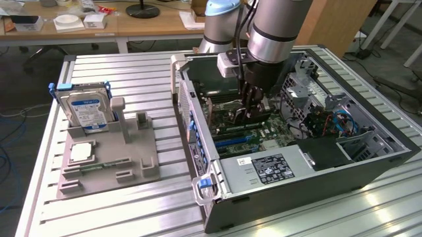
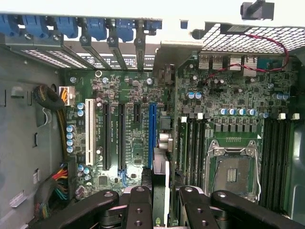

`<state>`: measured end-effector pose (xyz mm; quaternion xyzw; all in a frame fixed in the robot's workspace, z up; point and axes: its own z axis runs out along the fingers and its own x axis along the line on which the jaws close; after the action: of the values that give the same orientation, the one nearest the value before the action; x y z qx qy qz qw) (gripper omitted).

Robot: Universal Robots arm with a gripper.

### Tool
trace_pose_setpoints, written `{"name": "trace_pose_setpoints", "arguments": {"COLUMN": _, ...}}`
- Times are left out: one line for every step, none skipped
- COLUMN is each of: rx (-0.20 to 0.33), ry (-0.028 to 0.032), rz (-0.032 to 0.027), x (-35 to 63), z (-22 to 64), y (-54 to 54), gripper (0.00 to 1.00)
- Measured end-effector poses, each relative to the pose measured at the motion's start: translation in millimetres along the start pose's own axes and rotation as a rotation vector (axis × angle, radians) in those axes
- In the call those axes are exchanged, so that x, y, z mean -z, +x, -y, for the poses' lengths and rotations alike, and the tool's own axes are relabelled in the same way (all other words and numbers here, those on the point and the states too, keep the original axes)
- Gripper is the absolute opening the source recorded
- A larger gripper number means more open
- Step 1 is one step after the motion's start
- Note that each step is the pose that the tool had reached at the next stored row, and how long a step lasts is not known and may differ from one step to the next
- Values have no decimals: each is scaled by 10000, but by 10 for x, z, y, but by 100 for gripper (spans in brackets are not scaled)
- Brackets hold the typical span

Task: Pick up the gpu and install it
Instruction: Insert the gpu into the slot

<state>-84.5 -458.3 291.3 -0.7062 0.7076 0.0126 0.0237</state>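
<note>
**My claw pinches the gpu inside the open computer case.**
I hold it upright and edge-on, about in line with the blue slot, probably so it can seat straight.

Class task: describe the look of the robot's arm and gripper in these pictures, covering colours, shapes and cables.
The arm is a silver-grey metal tube with a dark ring band, pale blue joint caps and black cables down its side. The gripper is black with jointed, bolted finger links and a small white box at the wrist.

A robotics lab: a ribbed aluminium worktable, light wooden desks at upper left, cables on the floor.
</note>
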Motion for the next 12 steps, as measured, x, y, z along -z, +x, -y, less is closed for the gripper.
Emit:
{"name": "trace_pose_setpoints", "arguments": {"rx": 1, "ry": 0, "rz": 0, "x": -5, "z": -2, "y": 1, "gripper": 27}}
{"name": "trace_pose_setpoints", "arguments": {"rx": 2, "ry": -1, "rz": -2, "x": -8, "z": -3, "y": 5, "gripper": 27}}
{"name": "trace_pose_setpoints", "arguments": {"rx": 0, "ry": -1, "rz": 0, "x": -11, "z": -4, "y": 11, "gripper": 27}}
{"name": "trace_pose_setpoints", "arguments": {"rx": 1, "ry": -1, "rz": 0, "x": -15, "z": -5, "y": 18, "gripper": 27}}
{"name": "trace_pose_setpoints", "arguments": {"rx": 0, "ry": -1, "rz": 0, "x": -18, "z": -5, "y": 25, "gripper": 27}}
{"name": "trace_pose_setpoints", "arguments": {"rx": -1, "ry": -1, "rz": 0, "x": -22, "z": -6, "y": 32, "gripper": 27}}
{"name": "trace_pose_setpoints", "arguments": {"rx": -1, "ry": 0, "rz": 0, "x": -28, "z": -7, "y": 37, "gripper": 27}}
{"name": "trace_pose_setpoints", "arguments": {"rx": -1, "ry": 1, "rz": 2, "x": -34, "z": -7, "y": 42, "gripper": 27}}
{"name": "trace_pose_setpoints", "arguments": {"rx": 0, "ry": 0, "rz": 2, "x": -39, "z": -7, "y": 47, "gripper": 27}}
{"name": "trace_pose_setpoints", "arguments": {"rx": 0, "ry": 0, "rz": 0, "x": -44, "z": -8, "y": 51, "gripper": 27}}
{"name": "trace_pose_setpoints", "arguments": {"rx": 0, "ry": 0, "rz": 1, "x": -49, "z": -8, "y": 55, "gripper": 27}}
{"name": "trace_pose_setpoints", "arguments": {"rx": 0, "ry": 0, "rz": 1, "x": -55, "z": -8, "y": 59, "gripper": 27}}
